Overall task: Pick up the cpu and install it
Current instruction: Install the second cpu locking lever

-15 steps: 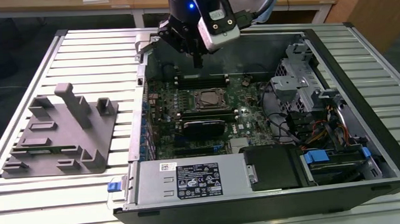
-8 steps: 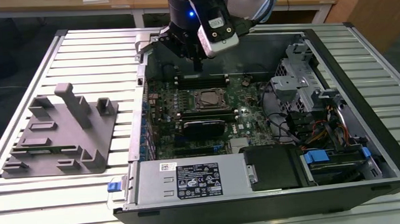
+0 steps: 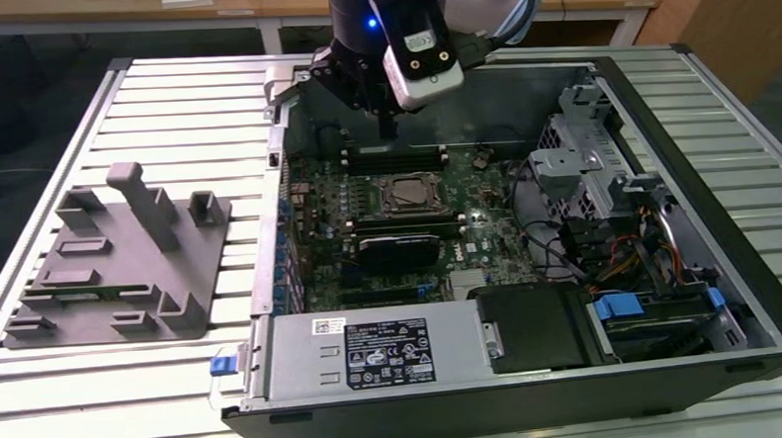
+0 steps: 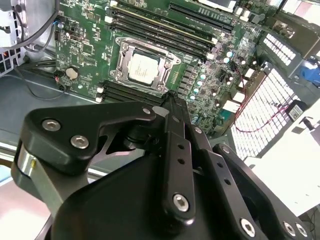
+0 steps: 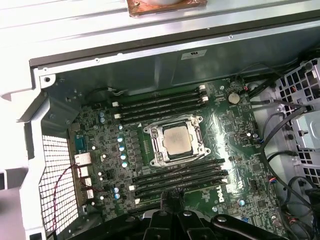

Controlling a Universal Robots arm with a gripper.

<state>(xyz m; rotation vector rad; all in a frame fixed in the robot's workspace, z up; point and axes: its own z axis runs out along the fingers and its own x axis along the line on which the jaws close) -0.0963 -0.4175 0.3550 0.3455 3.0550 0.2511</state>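
Closest to the lens in the second wrist view is the gripper itself, a bulk of black linkages and bolt heads whose fingers run together to one narrow tip with no gap showing and nothing held between them. That tip hangs above the motherboard, near the socket but off to one side of it.

The cpu already sits in the socket, its pale metal top face up inside the silver frame. The first wrist view looks straight down on it: the cpu lies square in the socket, with memory slots running along either side, while the dark tip of the gripper pokes in at the picture's edge, apart from the chip.

The exterior view adds what the wrist cameras cannot: the whole computer case lying open on a slatted white desk, the arm's gripper reaching down over the far end of the motherboard, beyond the socket. On the exterior view's left stands a grey holder block, well apart from the case. From here the chip is hard to tell from its metal frame, and the arm is cut off at the top.
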